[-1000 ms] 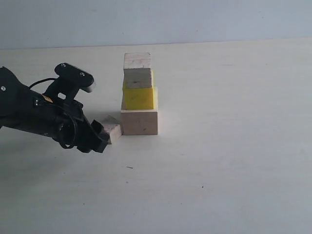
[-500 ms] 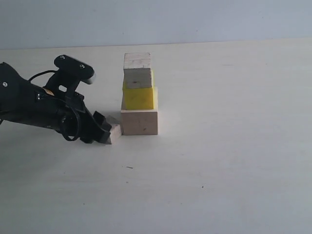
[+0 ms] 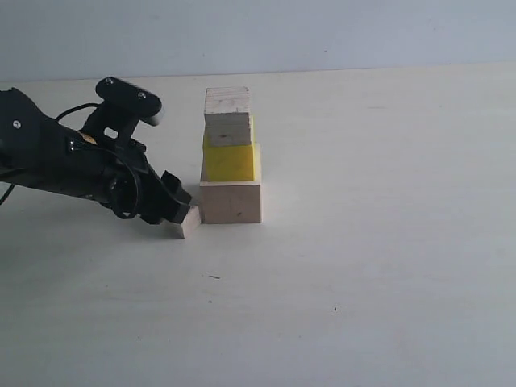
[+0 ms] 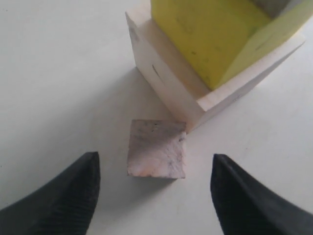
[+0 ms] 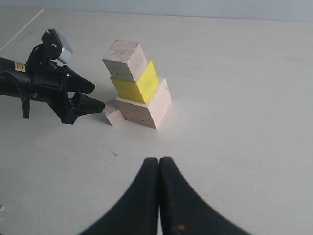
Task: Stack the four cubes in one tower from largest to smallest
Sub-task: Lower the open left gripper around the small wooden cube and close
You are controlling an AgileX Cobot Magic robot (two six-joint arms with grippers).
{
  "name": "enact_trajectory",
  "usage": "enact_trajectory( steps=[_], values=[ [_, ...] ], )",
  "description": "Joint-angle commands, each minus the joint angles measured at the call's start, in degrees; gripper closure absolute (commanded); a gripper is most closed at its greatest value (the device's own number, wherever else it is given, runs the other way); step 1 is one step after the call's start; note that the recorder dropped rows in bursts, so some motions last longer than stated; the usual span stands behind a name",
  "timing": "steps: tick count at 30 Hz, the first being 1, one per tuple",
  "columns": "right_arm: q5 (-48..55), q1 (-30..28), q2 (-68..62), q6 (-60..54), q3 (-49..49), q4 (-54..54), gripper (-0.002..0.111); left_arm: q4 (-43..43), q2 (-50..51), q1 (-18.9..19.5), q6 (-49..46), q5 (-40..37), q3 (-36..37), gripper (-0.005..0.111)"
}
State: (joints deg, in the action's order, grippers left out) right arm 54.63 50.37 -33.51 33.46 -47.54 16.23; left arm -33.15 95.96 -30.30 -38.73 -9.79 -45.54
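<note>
Pale bare wood forms the base of the tower: the large cube (image 3: pixel 230 201) sits flat on the bench and carries every other piece, so the widest footprint is lowest. The yellow cube (image 3: pixel 230 161) rests on it, set toward one edge rather than centred and turned slightly out of square. The medium wood cube (image 3: pixel 227 114) sits on the yellow cube, also rotated against the layer beneath. Three of the four levels are in place.

The small wood cube (image 3: pixel 191 221) lies on the bench at the foot of the tower, on the left-arm side. One of its corners is touching or all but touching the large cube; the frames do not settle which.

The left end effector (image 3: pixel 181 208) is low over the bench with its jaws spread wide, one fingertip on each side of the small cube and apart from it. Nothing is gripped. This straddling pose suits a pinch grasp across two opposite faces. Because the small cube sits so close to the base, the closing jaws risk nudging the tower.

The right end effector (image 5: pixel 159 166) is fully closed on nothing and held well apart from the work, which leaves the left arm free access.

The bench (image 3: pixel 363 282) is a plain, matte off-white surface with a few dark specks. Behind it stands a bare pale blue-grey wall (image 3: pixel 363 32).
</note>
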Motion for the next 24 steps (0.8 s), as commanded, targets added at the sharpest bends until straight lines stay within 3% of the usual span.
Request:
enact_trajectory(
  steps=[1, 24],
  values=[
    [-0.95, 0.25, 0.34, 0.12, 0.29, -0.21, 0.108, -0.2, 3.38, -0.45, -0.23, 0.68, -0.4, 0.043],
    [-0.95, 0.25, 0.34, 0.12, 0.29, 0.43, 0.108, -0.2, 5.75, -1.11, -0.23, 3.32, -0.65, 0.043]
  ],
)
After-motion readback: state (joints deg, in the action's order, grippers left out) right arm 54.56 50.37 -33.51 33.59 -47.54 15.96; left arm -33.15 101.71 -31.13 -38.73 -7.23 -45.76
